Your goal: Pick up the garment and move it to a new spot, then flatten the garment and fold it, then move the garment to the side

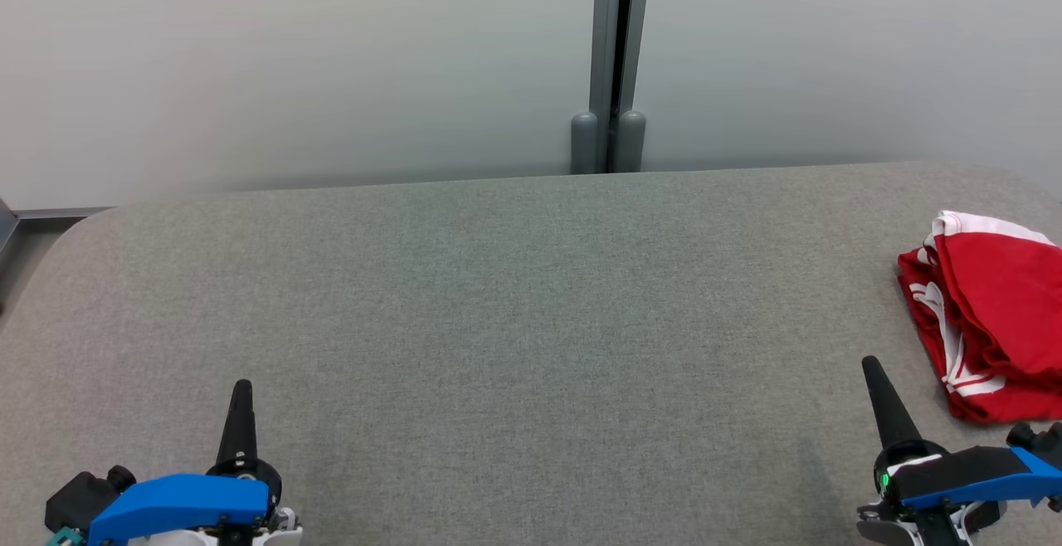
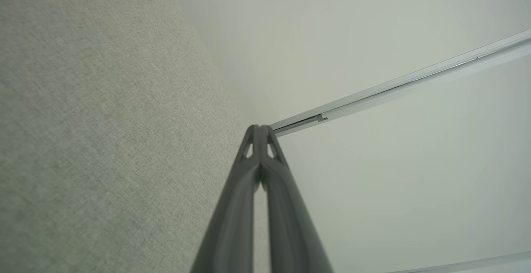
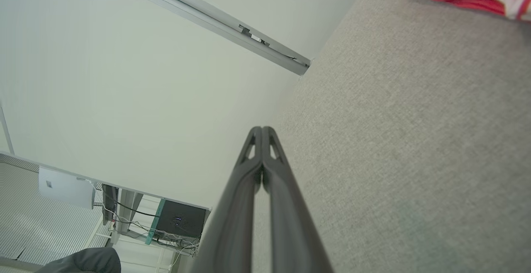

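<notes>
Head above grey surface (image 1: 498, 297); wrists low, wallward

A grey fabric-covered table (image 1: 498, 280) meets pale wall panels (image 1: 290, 56) joined by a grey metal post (image 1: 618, 56).

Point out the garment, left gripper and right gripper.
garment (image 1: 1000, 305): head view, red top panel of the bundle.
left gripper (image 1: 241, 386): head view, tip of the shut fingers.
right gripper (image 1: 870, 363): head view, tip of the shut fingers.
</notes>
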